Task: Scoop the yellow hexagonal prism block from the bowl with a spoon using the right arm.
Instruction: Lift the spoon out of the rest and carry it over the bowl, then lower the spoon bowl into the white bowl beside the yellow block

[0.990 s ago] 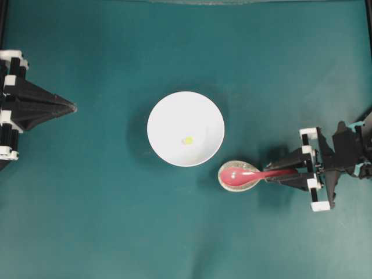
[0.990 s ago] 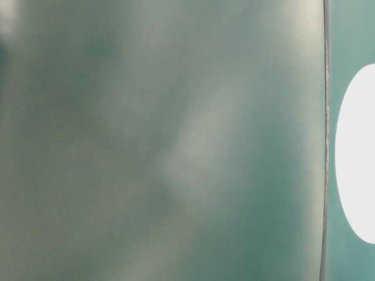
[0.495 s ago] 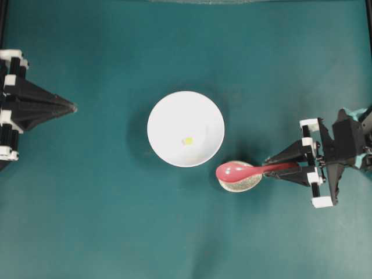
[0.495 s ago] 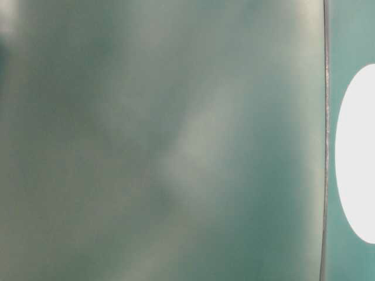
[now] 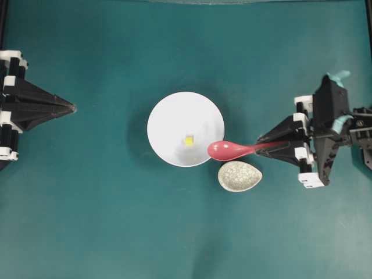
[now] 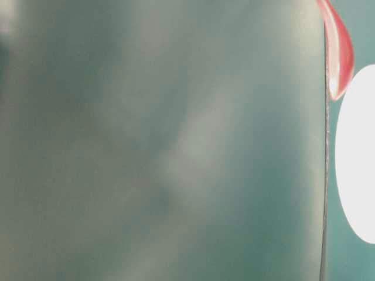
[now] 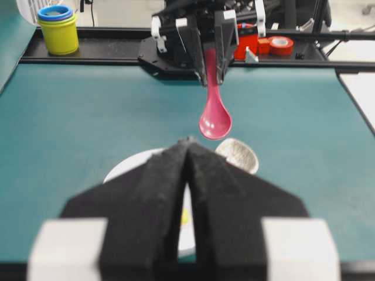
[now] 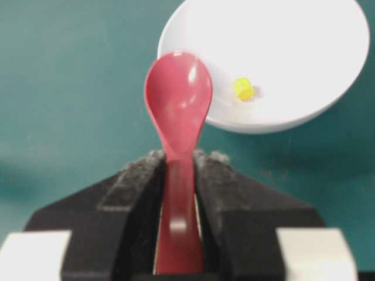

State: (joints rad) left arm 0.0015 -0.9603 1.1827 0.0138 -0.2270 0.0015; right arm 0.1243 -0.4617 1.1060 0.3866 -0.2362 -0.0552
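We find the yellow hexagonal prism block lying on the floor of the bowl, a little toward the side that faces the right arm. The bowl sits near the middle of the table. The spoon hangs in the air, its scoop over the bowl's near rim and just short of the block, hollow side up. The right tool is clamped on the spoon's handle, one pad on each side. Just beside the bowl lies the speckled spoon rest, with nothing on it. The left tool hovers well apart, its jaws pressed together on nothing.

We judge the step in hand to be bringing the scoop down into the bowl. To do it well, we would tip the leading edge down, set it on the bowl's floor on the near side of the block, then slide it forward low so the lip goes under the block instead of pushing it away. The far wall can help by stopping the block. Then we level the scoop before lifting.
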